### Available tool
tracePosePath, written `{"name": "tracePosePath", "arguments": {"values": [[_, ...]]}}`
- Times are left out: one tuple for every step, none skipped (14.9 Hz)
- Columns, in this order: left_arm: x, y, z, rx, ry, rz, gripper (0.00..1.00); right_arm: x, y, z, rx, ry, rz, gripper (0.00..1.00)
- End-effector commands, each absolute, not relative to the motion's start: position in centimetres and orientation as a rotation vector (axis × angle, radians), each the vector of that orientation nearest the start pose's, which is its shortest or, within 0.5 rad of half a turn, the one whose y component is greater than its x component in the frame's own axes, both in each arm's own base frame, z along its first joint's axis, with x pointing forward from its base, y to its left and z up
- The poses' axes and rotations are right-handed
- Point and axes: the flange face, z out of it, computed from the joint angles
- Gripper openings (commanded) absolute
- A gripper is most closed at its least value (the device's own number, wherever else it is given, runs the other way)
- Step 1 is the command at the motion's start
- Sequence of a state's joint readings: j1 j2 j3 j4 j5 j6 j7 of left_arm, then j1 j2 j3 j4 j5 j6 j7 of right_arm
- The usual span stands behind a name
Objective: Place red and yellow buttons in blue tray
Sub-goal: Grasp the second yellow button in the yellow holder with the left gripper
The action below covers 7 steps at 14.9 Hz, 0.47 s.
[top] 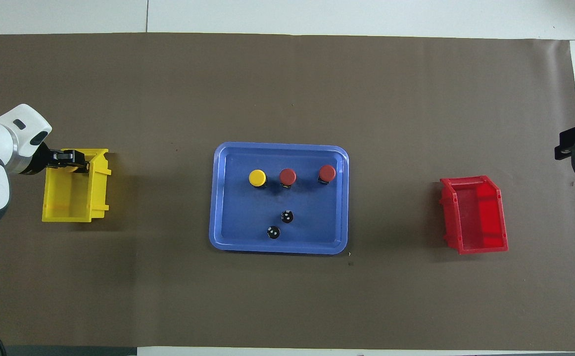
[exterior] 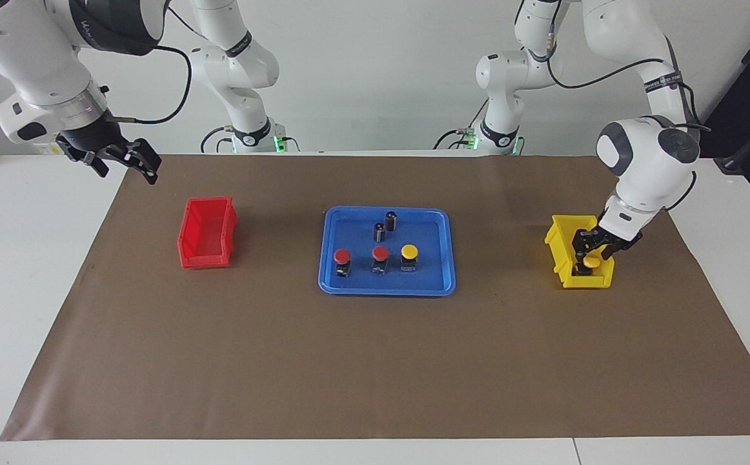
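Observation:
The blue tray (exterior: 428,274) (top: 238,217) lies mid-table. In it stand two red buttons (exterior: 342,257) (exterior: 381,253) and one yellow button (exterior: 409,251) in a row; they also show in the overhead view (top: 327,172) (top: 287,175) (top: 257,177). The other yellow button (exterior: 592,262) sits in the yellow bin (exterior: 559,244) (top: 70,207). My left gripper (exterior: 592,254) (top: 75,159) is down inside that bin, open, with a finger on each side of the yellow cap. My right gripper (exterior: 126,169) is open, empty and raised over the mat's edge at the right arm's end.
Two dark capless cylinders (exterior: 391,221) (exterior: 379,231) stand in the tray, nearer to the robots than the buttons. An empty red bin (exterior: 207,232) (top: 475,215) stands toward the right arm's end. A brown mat covers the table.

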<state>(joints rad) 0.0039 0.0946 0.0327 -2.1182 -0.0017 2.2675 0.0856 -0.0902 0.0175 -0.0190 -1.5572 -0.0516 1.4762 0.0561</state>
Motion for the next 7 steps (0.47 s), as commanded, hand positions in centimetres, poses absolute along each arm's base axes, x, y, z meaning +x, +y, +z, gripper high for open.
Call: {"name": "tracePosePath", "arguments": {"values": [[56.32, 2.16, 35.79, -3.122, 0.095, -0.106, 0.63, 53.70, -6.40, 61.40, -3.172, 0.232, 0.149, 1.00], [56.34, 2.25, 35.84, -3.122, 0.093, -0.106, 0.63, 53.65, -6.40, 61.41, -3.172, 0.232, 0.149, 1.00], [56.31, 2.25, 35.79, -3.122, 0.093, -0.106, 0.63, 53.72, -6.40, 61.41, -3.172, 0.229, 0.147, 1.00], [56.36, 2.25, 35.85, -3.122, 0.093, -0.109, 0.62, 53.74, -6.40, 61.42, -3.173, 0.229, 0.144, 1.00], [56.36, 2.33, 35.77, -3.122, 0.091, -0.106, 0.60, 53.68, -6.32, 61.42, -3.173, 0.227, 0.147, 1.00], [56.37, 2.33, 35.81, -3.122, 0.091, -0.104, 0.57, 53.70, -6.32, 61.43, -3.173, 0.227, 0.144, 1.00], [56.43, 2.51, 35.95, -3.122, 0.086, -0.102, 0.55, 53.70, -6.32, 61.43, -3.173, 0.227, 0.144, 1.00]]}}
